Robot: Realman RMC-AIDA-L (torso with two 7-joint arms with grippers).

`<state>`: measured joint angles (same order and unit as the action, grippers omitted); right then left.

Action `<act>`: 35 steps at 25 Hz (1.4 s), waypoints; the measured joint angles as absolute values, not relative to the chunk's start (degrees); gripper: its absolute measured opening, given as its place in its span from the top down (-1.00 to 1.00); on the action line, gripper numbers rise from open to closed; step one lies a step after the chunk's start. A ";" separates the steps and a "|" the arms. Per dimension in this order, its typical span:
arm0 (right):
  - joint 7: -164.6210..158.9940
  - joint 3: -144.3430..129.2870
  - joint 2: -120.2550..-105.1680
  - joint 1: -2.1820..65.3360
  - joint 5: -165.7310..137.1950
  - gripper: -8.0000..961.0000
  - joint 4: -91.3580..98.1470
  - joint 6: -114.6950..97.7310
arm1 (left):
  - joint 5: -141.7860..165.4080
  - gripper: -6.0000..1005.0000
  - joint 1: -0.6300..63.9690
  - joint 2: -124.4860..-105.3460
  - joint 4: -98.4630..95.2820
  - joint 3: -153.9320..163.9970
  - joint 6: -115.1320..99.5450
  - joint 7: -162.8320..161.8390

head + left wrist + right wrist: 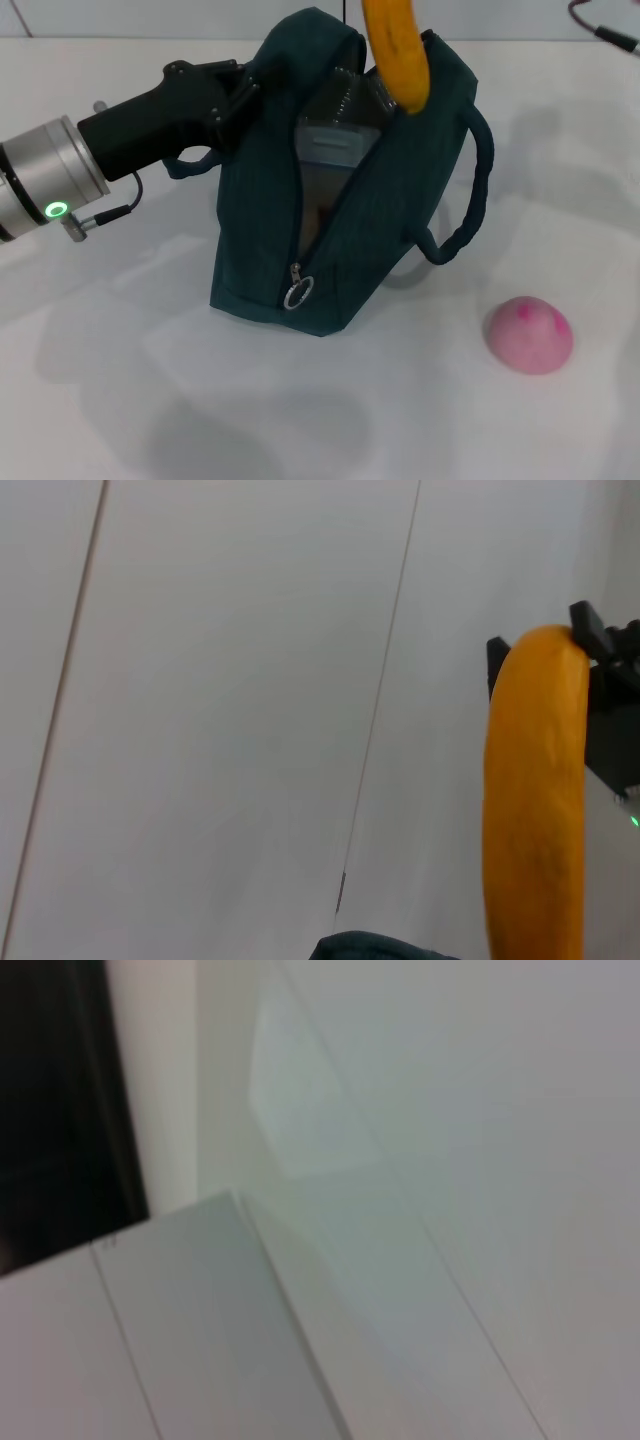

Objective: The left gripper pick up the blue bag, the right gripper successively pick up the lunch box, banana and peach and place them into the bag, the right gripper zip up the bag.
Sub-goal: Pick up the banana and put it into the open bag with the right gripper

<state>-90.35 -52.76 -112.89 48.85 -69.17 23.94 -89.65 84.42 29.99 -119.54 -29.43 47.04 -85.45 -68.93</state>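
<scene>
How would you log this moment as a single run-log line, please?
left gripper: holding blue bag open | right gripper: banana above bag | lunch box: inside | peach: on table

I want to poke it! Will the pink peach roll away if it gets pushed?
Probably a little. The peach looks round on top, so a push could make it wobble or roll. It sits alone on the smooth white table, with nothing beside it to stop it. It may be slippery for a pincer.
</scene>
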 joint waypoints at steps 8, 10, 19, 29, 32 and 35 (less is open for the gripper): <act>-90.20 -54.32 -116.05 48.76 -60.59 0.13 13.82 -90.01 | 84.38 0.91 30.09 -119.62 -29.27 47.15 -85.04 -68.54; -90.01 -54.71 -116.08 49.28 -58.54 0.13 9.95 -90.00 | 84.36 0.91 30.28 -119.66 -28.99 47.20 -84.99 -68.46; -90.80 -56.78 -116.14 49.33 -58.11 0.09 3.22 -90.52 | 84.35 0.91 31.63 -119.63 -27.18 47.26 -83.77 -67.53; -88.43 -62.38 -116.19 48.63 -58.33 0.05 1.95 -86.02 | 84.38 0.91 32.65 -119.61 -26.17 47.29 -83.04 -67.20; -87.70 -64.05 -116.18 48.73 -58.31 0.03 1.73 -84.41 | 84.39 0.91 32.94 -119.61 -25.84 47.28 -82.29 -67.08; -88.22 -69.02 -116.19 49.82 -58.26 0.02 3.12 -81.02 | 84.40 0.91 32.97 -119.62 -25.83 47.27 -82.16 -67.07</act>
<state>-88.23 -69.02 -116.19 49.82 -58.26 3.12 -81.02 84.40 32.97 -119.62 -25.83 47.27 -82.16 -67.07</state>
